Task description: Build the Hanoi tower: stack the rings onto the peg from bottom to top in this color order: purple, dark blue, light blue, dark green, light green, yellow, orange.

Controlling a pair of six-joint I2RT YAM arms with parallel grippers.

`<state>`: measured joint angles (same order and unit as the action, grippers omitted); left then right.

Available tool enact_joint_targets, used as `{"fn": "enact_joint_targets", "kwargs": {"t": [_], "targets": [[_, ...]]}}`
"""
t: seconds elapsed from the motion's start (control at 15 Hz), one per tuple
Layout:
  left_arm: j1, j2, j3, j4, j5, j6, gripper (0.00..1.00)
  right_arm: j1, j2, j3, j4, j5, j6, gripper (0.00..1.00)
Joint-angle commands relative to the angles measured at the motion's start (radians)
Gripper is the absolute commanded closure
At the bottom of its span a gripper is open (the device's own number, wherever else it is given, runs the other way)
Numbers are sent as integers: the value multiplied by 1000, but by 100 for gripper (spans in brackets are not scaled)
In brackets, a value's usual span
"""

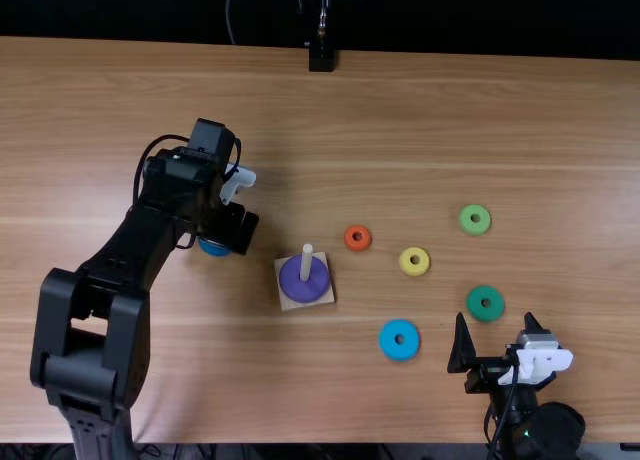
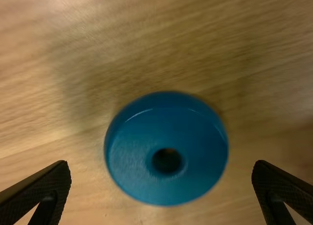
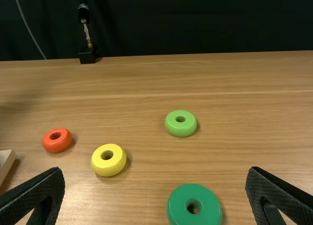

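Peg [image 1: 306,261] stands upright, long axis vertical, through purple ring [image 1: 316,283]; left tool [image 1: 232,230] and right tool [image 1: 495,318] gape wide, empty.

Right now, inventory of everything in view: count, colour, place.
Table: 1, light brown, below
Stand: 1, black, far edge
Base: 1, pale wood, mid-table
Peg: 1, pale, on base
Rings: 7
- purple: on peg
- dark blue: under left gripper
- light blue: nearer than yellow
- orange: between base and yellow
- yellow: mid-right
- dark green: beyond right gripper
- light green: beyond dark green
Grippers: 2, black, open; left, right
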<state>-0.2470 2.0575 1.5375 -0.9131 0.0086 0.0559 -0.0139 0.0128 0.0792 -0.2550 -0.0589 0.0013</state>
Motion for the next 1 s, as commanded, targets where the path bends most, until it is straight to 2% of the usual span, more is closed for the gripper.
{"fn": "enact_joint_targets", "kwargs": {"t": [0.0, 0.87, 0.93], "targets": [[8, 10, -20, 2, 10, 14, 0, -8, -13, -59, -74, 4, 2, 0], [11, 55, -19, 7, 10, 16, 0, -6, -13, -61, -74, 4, 2, 0], [11, 55, -22, 39, 10, 16, 7, -8, -13, -59, -74, 4, 2, 0]]}}
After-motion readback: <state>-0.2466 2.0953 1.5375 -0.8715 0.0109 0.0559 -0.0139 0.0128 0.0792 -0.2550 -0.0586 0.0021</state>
